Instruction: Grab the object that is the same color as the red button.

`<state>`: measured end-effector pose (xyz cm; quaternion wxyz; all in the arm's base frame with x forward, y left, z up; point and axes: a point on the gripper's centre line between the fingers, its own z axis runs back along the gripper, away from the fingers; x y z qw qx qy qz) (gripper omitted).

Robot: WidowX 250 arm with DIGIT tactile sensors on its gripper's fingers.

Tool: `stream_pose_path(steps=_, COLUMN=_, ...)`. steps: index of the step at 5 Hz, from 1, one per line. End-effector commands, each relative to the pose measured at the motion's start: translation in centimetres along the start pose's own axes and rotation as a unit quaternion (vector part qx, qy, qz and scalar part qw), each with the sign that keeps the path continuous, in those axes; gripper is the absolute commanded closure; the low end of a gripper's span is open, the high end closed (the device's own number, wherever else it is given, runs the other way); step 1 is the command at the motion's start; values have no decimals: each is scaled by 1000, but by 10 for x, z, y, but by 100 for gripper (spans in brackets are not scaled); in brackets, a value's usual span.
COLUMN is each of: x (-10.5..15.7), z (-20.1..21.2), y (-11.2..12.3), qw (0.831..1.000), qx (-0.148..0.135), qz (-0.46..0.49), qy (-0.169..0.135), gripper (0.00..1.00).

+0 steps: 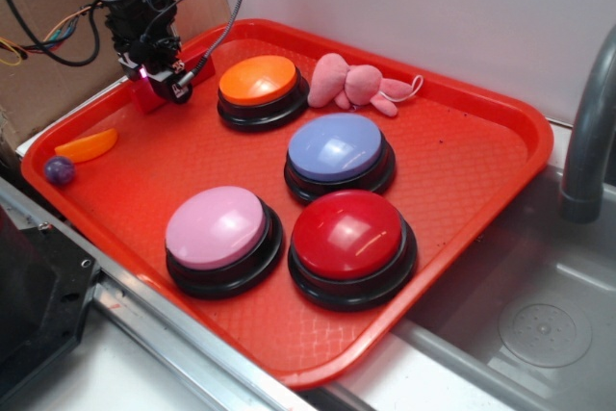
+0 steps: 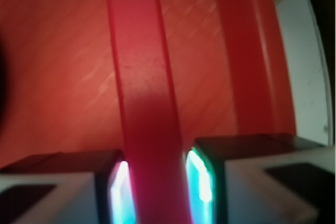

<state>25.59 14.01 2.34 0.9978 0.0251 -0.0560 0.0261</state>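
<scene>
The red button (image 1: pixel 351 238) is a glossy red dome on a black base at the tray's front. The red block (image 2: pixel 144 93) is long, thin and flat; in the wrist view it runs up from between my fingers. In the exterior view a bit of the red block (image 1: pixel 144 93) shows under the gripper (image 1: pixel 162 82), at the red tray's far left corner beside the orange button. The gripper (image 2: pixel 157 179) is shut on the block, its glowing pads (image 2: pixel 199 177) against both long sides. I cannot tell whether the block is off the tray floor.
On the red tray (image 1: pixel 520 113): an orange button (image 1: pixel 258 82), a lavender-blue button (image 1: pixel 337 149), a pink button (image 1: pixel 217 228), a pink plush toy (image 1: pixel 351 84), an orange wedge (image 1: pixel 87 145) and a purple ball (image 1: pixel 59 171). A metal sink (image 1: pixel 539 324) and grey pipe (image 1: pixel 587 141) are at right.
</scene>
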Motion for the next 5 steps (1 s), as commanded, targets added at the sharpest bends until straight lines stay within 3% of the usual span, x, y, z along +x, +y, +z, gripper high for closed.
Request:
stream_pose_path(steps=1, x=0, z=80, y=-39, qw=999, qx=34, qz=38, qy=-9, gripper=100)
stream_pose_path(steps=3, x=-43, z=131, y=-105, qw=999, qx=-12, qz=26, qy=-19, gripper=100)
stream_pose_path(steps=4, x=-56, z=134, y=-118, qw=999, qx=-25, qz=9, qy=-19, gripper=100)
stream_pose_path(steps=5, x=-61, z=128, y=-123, qw=999, qx=-21, qz=6, qy=-26, gripper=100)
